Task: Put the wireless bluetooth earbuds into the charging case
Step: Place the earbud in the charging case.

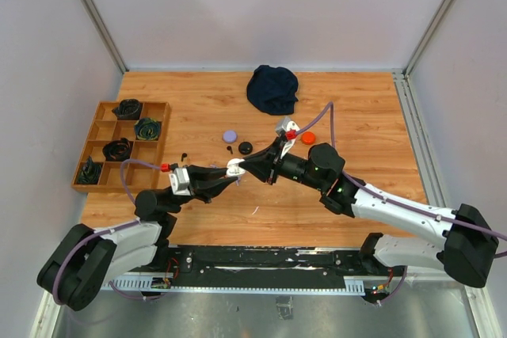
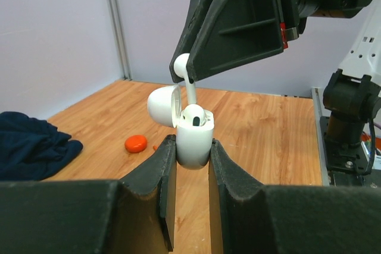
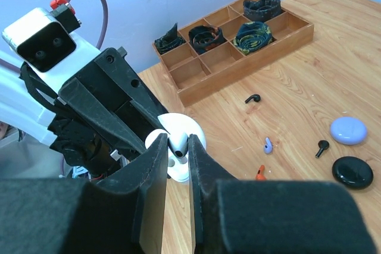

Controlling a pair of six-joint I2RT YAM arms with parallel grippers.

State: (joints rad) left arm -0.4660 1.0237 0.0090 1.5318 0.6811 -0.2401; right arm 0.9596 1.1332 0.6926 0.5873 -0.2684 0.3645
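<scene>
Left gripper clamps the open white charging case. Right gripper pinches a white earbud, stem at the case mouth. Best kept upright, lowered gently, released only once seated.

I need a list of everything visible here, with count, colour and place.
charging case: one, white, open, held above the table
white earbuds: two; one seated in the charging case, one held above
loose earbuds: two black, two purple, one orange, on table
round cases: three, purple, black, red-orange, on table
tray: one, wooden, left
rolls: four, dark, in tray
cloth: one, dark blue, far side
left gripper: black, shut on charging case
right gripper: black, shut on upper earbud
</scene>
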